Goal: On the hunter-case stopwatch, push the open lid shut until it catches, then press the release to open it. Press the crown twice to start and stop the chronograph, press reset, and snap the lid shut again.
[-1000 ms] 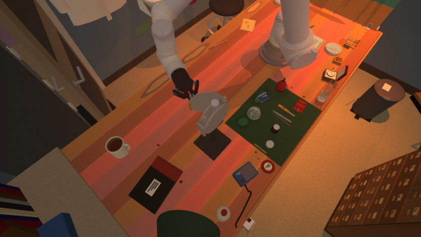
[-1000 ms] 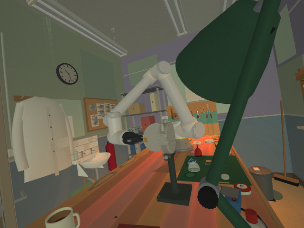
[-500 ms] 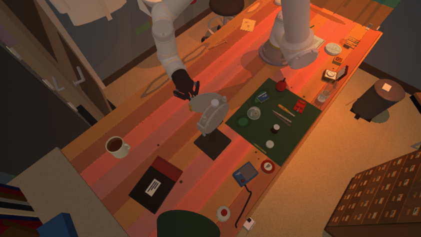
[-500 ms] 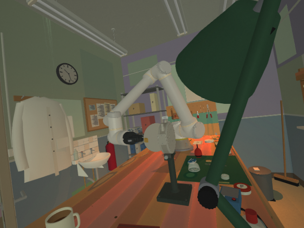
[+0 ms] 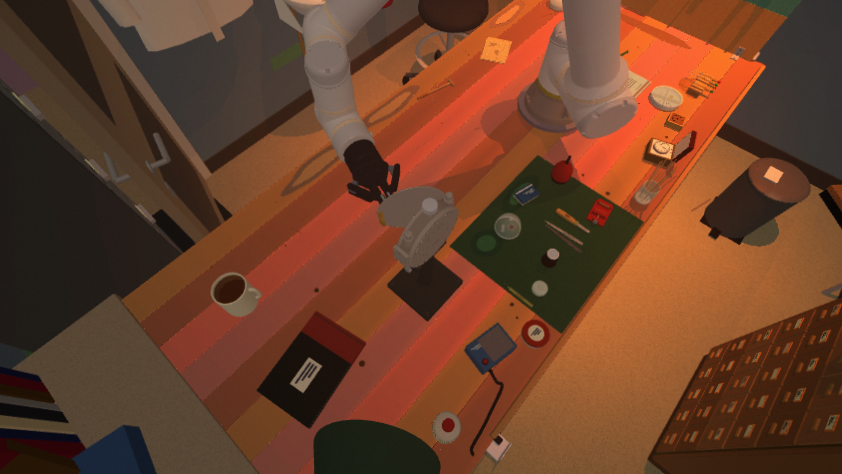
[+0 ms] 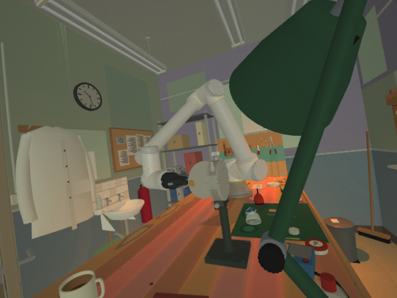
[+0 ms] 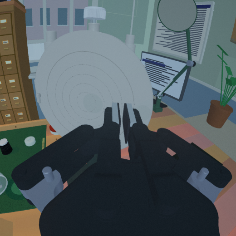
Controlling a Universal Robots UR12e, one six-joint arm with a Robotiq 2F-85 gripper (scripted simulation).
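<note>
My gripper (image 5: 386,189) (image 6: 187,180) (image 7: 122,108) is level with the stopwatch and points straight at the outer face of its lid. The large grey hunter-case stopwatch (image 5: 419,226) (image 6: 210,183) sits upright on a black post and square base (image 5: 425,287) (image 6: 228,252) in the middle of the bench. Its round lid (image 7: 90,84) (image 6: 198,183), with ringed engraving, stands open at an angle to the case and fills the wrist camera's view. The white crown (image 7: 94,13) (image 5: 429,205) rises at the top, with a smaller pusher (image 7: 130,40) beside it. The fingers are closed and hold nothing.
A coffee mug (image 5: 234,292) stands on the bench to the left of the stand. A green mat (image 5: 545,241) with small tools lies to the right, a dark box (image 5: 311,368) lies in front, and a green desk lamp (image 6: 304,106) looms over the near end.
</note>
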